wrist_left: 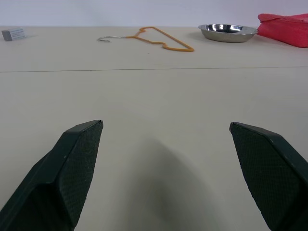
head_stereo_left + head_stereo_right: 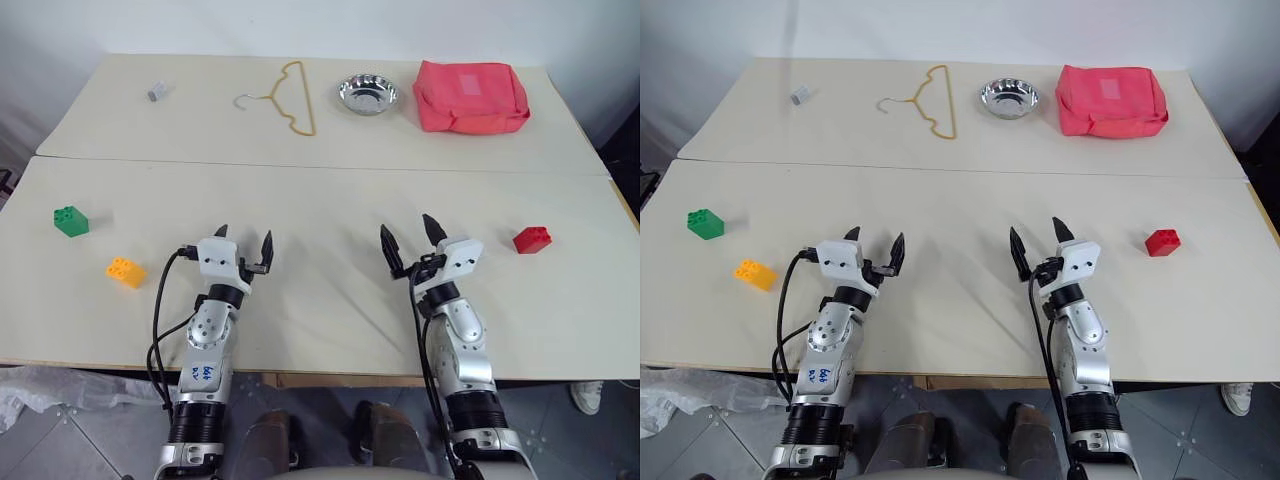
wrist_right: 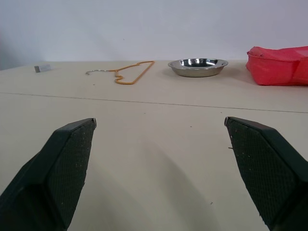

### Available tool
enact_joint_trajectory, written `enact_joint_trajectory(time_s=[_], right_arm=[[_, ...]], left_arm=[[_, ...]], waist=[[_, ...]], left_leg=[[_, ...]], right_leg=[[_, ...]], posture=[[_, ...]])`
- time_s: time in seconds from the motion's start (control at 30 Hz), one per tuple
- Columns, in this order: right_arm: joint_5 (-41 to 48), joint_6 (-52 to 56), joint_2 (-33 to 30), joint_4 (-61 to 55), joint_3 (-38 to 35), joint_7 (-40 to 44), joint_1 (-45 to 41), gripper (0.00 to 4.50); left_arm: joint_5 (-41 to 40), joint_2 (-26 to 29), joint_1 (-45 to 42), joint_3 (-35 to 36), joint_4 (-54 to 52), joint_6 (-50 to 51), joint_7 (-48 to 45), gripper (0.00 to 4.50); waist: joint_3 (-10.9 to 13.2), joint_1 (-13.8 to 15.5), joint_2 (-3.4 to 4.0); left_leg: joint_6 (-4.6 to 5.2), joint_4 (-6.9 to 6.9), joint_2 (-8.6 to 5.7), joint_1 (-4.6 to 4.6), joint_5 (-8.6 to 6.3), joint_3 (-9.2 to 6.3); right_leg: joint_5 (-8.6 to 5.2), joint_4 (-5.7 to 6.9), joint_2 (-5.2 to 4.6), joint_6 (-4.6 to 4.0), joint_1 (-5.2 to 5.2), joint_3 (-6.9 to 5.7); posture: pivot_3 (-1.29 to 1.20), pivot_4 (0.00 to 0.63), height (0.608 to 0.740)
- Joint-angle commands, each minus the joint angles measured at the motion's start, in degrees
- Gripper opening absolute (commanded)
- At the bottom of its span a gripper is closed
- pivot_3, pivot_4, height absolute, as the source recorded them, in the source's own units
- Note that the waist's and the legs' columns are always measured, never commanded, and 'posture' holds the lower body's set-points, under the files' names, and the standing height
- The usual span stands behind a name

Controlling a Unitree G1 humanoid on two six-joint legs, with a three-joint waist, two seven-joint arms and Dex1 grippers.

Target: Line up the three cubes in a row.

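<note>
Over the near half of the pale beige surface, both arms are out low and side by side. Left end effector, fingers spread wide, nothing between them. Right end effector, same story: jaws gaping, empty. And the cubes are scattered! Small green studded plastic cube sits far out on the robot's left, the orange-yellow studded cube just nearer the front edge beside it, the two apart, not touching. Red studded cube is way over on the robot's right, well apart from the others, beyond the right end effector. Along the far half: a small grey block, an orange wire hanger, a shiny metal bowl, a red fabric pouch.
</note>
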Motion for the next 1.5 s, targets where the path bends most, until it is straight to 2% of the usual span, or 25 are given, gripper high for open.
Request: enact_joint_trajectory(time_s=[0.03,0.17,0.3,0.37,0.4,0.57,0.73,0.87,0.97,1.1,1.27,1.5], right_arm=[[1.1,-0.6,-0.5,-2.5,-0.4,0.2,0.4,4.5],[2.2,0.4,-1.4,-5.3,-1.0,0.6,1.5,4.5],[7.1,4.4,-3.5,-13.2,-0.5,4.2,4.1,4.5],[10.8,8.3,-5.9,-19.0,0.0,7.3,6.6,4.5],[13.5,11.5,-8.9,-23.9,-0.8,8.9,9.5,4.5],[21.5,20.4,-20.3,-37.4,-11.4,10.2,22.4,4.5],[24.5,22.1,-24.6,-35.8,-25.6,9.8,31.8,4.5],[24.9,22.2,-24.5,-28.5,-32.2,10.4,34.9,4.5],[22.7,23.6,-26.1,-25.7,-31.7,10.8,34.5,4.5],[24.0,32.7,-29.4,-25.9,-29.5,8.4,30.2,4.5],[22.6,39.2,-33.6,-21.5,-27.7,6.4,20.9,4.5],[14.8,38.0,-37.1,-5.8,-22.6,6.3,7.1,4.5]], left_arm=[[0.4,0.6,0.0,1.5,-1.3,-0.2,1.7,4.49],[-3.7,1.0,-0.8,1.8,-1.7,-1.1,-2.7,4.49],[-12.6,3.2,-0.6,-0.1,-3.4,-1.6,-16.6,4.49],[-13.4,6.3,-0.8,-2.6,-3.4,-1.5,-23.9,4.49],[-14.1,9.3,-1.2,-5.4,-4.0,-1.5,-30.7,4.49],[-18.4,17.7,-4.2,-11.4,-3.3,-1.3,-51.1,4.49],[-20.1,20.7,-7.4,-12.5,0.1,-3.2,-62.3,4.49],[-20.0,20.5,-9.3,-12.4,1.8,-2.9,-64.6,4.49],[-19.6,19.5,-9.5,-12.8,1.7,-2.9,-64.7,4.49],[-18.7,19.7,-7.5,-13.7,-0.6,-2.4,-64.5,4.49],[-18.1,20.0,-5.2,-13.3,-2.9,-2.7,-63.1,4.49],[-16.6,19.9,-3.5,-13.6,-4.2,-3.7,-60.7,4.49]], waist=[[0.0,0.0,0.0],[0.0,0.1,0.0],[0.0,0.1,0.0],[0.0,0.1,0.01],[0.0,0.1,0.01],[0.0,0.9,0.04],[0.0,1.0,0.04],[0.0,1.4,0.04],[0.0,1.4,0.04],[0.0,0.7,0.08],[0.0,0.7,0.1],[0.0,1.6,0.09]], left_leg=[[0.0,0.0,0.0,0.0,0.0,0.0],[0.0,0.01,-0.01,-0.01,0.0,-0.01],[0.0,0.01,0.0,-0.01,0.0,-0.01],[0.0,0.01,0.0,-0.02,0.0,-0.02],[0.0,0.01,0.0,-0.02,0.0,-0.02],[0.01,0.02,-0.07,-0.04,-0.01,-0.02],[0.01,0.0,-0.03,0.06,-0.01,0.07],[0.02,0.01,-0.06,0.06,-0.01,0.09],[0.02,0.01,-0.07,0.06,-0.01,0.1],[0.03,0.02,-0.05,0.12,0.0,0.15],[0.03,0.02,-0.03,0.08,0.0,0.1],[0.07,0.07,-0.1,0.01,0.02,0.08]], right_leg=[[0.0,0.0,0.0,0.0,0.0,0.0],[0.0,-0.01,-0.01,0.0,0.0,0.0],[0.0,0.0,-0.01,0.0,0.0,0.0],[0.0,-0.01,-0.01,0.0,0.0,-0.01],[0.0,-0.01,-0.01,0.0,0.0,-0.02],[0.0,-0.07,-0.02,0.0,0.02,0.0],[0.01,-0.05,0.04,0.01,0.04,0.04],[0.01,-0.05,0.03,0.01,0.05,0.05],[0.01,-0.04,0.01,0.02,0.04,0.08],[0.01,0.04,0.0,0.02,0.02,0.17],[0.0,0.03,0.0,0.0,0.02,0.12],[0.02,0.01,-0.04,0.04,0.03,0.07]], posture=[[0.0,0.15,0.74],[0.0,0.15,0.74],[0.0,0.15,0.74],[0.0,0.15,0.74],[0.0,0.15,0.74],[0.0,0.15,0.74],[0.0,0.15,0.74],[0.0,0.15,0.74],[0.0,0.15,0.74],[0.0,0.15,0.74],[0.0,0.15,0.74],[0.0,0.15,0.74]])
